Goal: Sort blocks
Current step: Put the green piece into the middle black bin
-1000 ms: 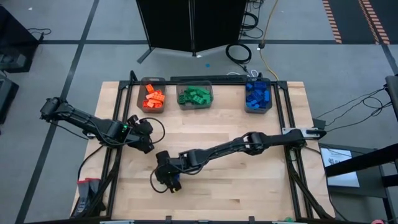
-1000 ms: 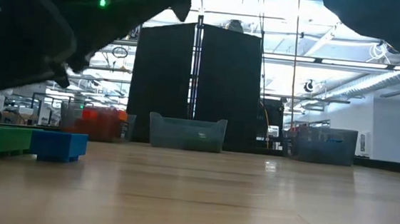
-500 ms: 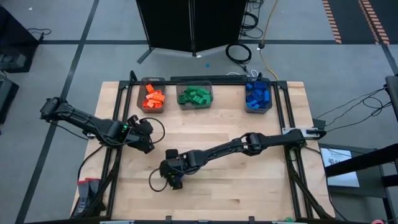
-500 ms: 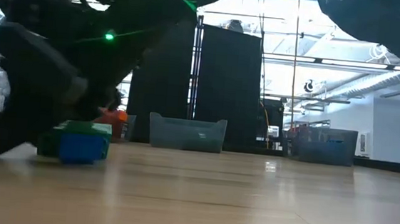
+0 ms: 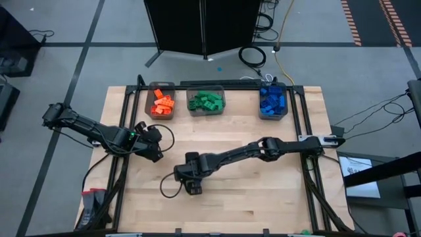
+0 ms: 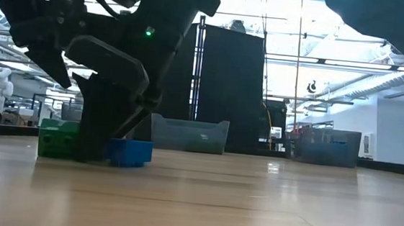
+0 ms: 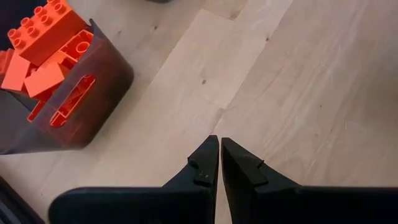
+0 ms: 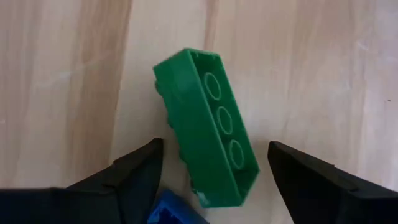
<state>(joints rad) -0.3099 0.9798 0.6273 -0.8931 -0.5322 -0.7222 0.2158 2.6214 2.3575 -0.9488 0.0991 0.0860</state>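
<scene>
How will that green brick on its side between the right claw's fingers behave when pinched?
Green brick: hollow moulded plastic, so probably rigid and light. Its smooth walls may slip. It lies on its side, touching a blue brick, so the open right claw may nudge both.

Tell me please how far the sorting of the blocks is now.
Done: the orange, green and blue blocks lie sorted in the three bins. In hand: the right hand, open, straddles an upturned green block on the table, a blue block beside it. Left: these two still need binning. The left hand waits shut near the orange bin.
</scene>
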